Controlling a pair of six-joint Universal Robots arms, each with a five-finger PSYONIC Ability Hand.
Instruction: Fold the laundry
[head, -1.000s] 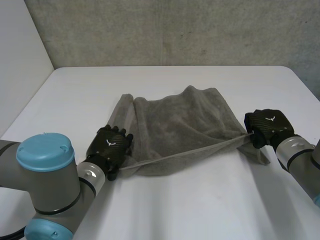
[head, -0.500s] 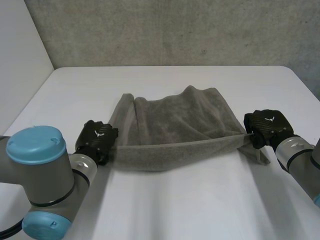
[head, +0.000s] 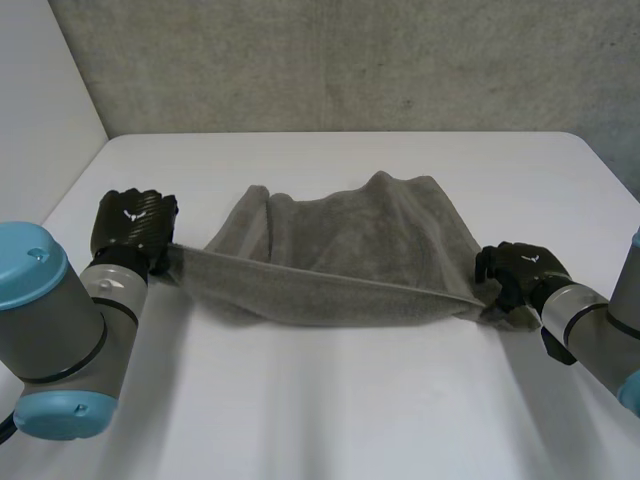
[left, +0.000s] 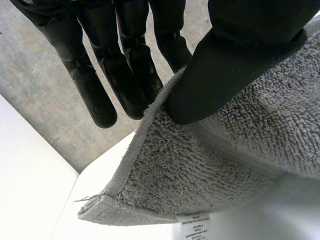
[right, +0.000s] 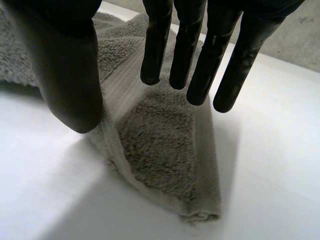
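A grey towel (head: 350, 250) lies crumpled across the middle of the white table (head: 350, 400). Its near edge is stretched between my two hands. My left hand (head: 135, 222) holds the towel's left corner up off the table. In the left wrist view the thumb (left: 235, 55) pinches the towel's hem (left: 225, 165) against the fingers, and a white label (left: 192, 220) hangs below. My right hand (head: 515, 268) hovers over the towel's right corner. There its fingers (right: 185, 45) are straight and apart from the thumb, and the corner (right: 160, 145) lies folded on the table beneath them.
A rough grey wall (head: 350, 60) stands behind the table's far edge, and a pale wall (head: 40, 100) runs along its left side. Bare white tabletop stretches in front of the towel, between my two arms.
My left hand shut on the towel's left corner and drew it left and away, lifting the near edge. My right hand's fingers opened and the right corner dropped to the table.
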